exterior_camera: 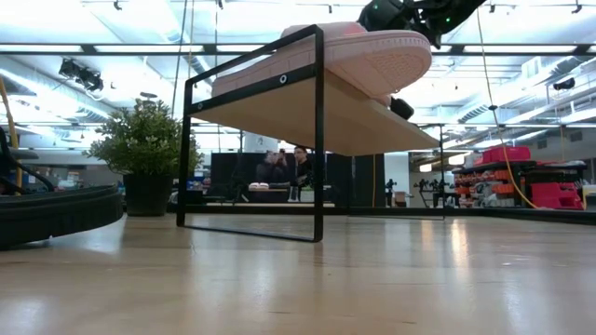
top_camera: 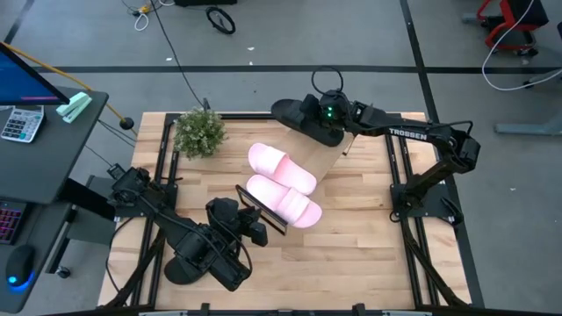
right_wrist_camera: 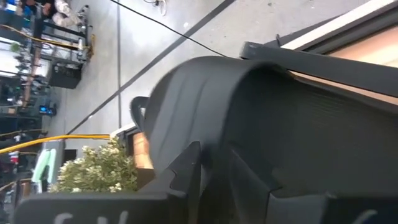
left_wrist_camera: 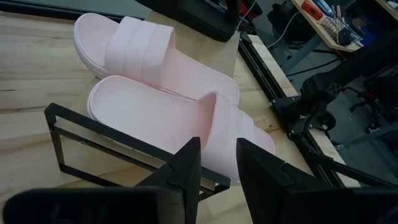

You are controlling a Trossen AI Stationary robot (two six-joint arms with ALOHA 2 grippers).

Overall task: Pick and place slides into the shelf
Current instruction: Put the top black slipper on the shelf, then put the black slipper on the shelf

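The shelf [top_camera: 338, 162], a light-wood board with black end frames [left_wrist_camera: 93, 134], lies slantwise mid-table. Two pink slides [top_camera: 281, 168] [top_camera: 285, 200] rest side by side on the board with their soles down, also shown as pink slides [left_wrist_camera: 168, 112] in the left wrist view. My right gripper [top_camera: 327, 123] is at the shelf's far end, shut on a black slide [top_camera: 294, 116]. My left gripper [top_camera: 256, 230] hangs just off the shelf's near end frame with its fingers [left_wrist_camera: 186, 168] slightly apart and nothing between them. A second black slide [top_camera: 180, 268] lies flat on the table under the left arm. My right gripper [right_wrist_camera: 214, 174] holds the black slide by the strap [right_wrist_camera: 205, 99], at the strap's edge. The fingers come from above and from the table's right. Whether the slide's sole rests on the shelf's far end or hangs clear, I cannot tell.
A potted plant [top_camera: 199, 132] stands at the table's far left corner. Black frame rails [top_camera: 399, 167] run along the table's left and right sides. Bare wood lies between the shelf and the near edge [top_camera: 351, 254]. People sit in the room beyond [exterior_camera: 284, 172].
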